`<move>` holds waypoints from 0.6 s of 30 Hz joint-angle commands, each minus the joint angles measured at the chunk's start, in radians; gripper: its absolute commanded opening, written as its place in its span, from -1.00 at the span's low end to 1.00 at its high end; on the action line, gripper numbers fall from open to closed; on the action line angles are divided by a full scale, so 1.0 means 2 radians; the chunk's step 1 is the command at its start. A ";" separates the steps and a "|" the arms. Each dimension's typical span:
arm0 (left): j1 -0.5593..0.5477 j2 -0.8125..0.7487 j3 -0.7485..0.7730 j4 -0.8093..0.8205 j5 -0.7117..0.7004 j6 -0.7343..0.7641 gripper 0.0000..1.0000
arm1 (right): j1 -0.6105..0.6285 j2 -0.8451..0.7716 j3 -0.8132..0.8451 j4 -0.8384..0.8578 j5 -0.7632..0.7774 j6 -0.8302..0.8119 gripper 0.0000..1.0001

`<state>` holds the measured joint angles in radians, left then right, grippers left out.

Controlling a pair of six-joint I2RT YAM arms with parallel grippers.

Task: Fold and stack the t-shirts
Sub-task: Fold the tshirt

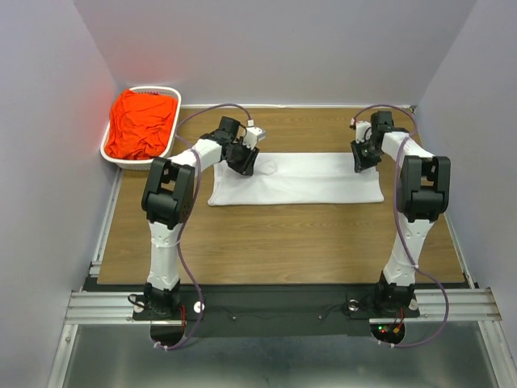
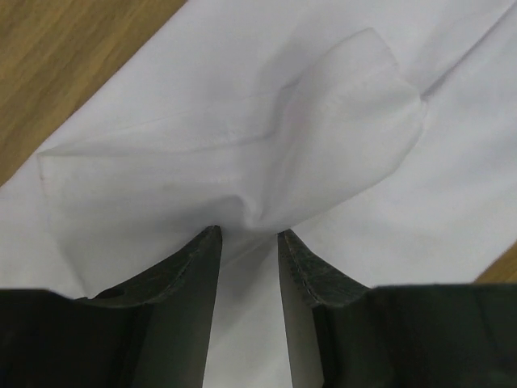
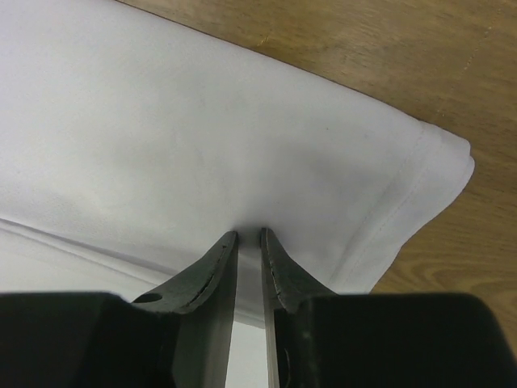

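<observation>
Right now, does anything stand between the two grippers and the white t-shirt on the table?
Nothing visible does. The left gripper and the right gripper are each over the white t-shirt near its far edge, their fingers a little apart.

- Our white t-shirt (image 1: 295,178) is plain white all over.
- Our orange-red t-shirt (image 1: 141,123) is a bright, unpatterned orange-red.
- We see the basket (image 1: 129,163) in white.
- We see brown wood grain on the table (image 1: 283,234).
- The 2 arms, left arm (image 1: 166,242) and right arm (image 1: 401,242), show white links and black joints.
- The left gripper (image 2: 249,234) and right gripper (image 3: 248,234) have black fingers.
- We see pale lilac-grey walls (image 1: 283,48).
</observation>
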<state>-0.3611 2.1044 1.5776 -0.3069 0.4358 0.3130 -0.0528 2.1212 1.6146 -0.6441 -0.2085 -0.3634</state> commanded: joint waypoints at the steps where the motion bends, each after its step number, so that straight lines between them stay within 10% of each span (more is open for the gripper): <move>1: 0.001 0.031 0.055 0.002 -0.022 -0.023 -0.11 | -0.003 -0.001 -0.028 0.002 0.031 -0.018 -0.53; 12: 0.035 0.126 0.266 -0.070 -0.044 -0.015 0.07 | 0.073 -0.121 -0.160 -0.173 -0.094 -0.105 -0.55; 18: 0.041 -0.020 0.155 -0.029 0.019 -0.036 0.17 | 0.090 -0.146 -0.073 -0.290 -0.226 -0.151 -0.53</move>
<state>-0.2935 2.3417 2.0106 -0.3859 0.3916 0.2779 0.1566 1.8843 1.3449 -1.0580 -0.5053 -0.6052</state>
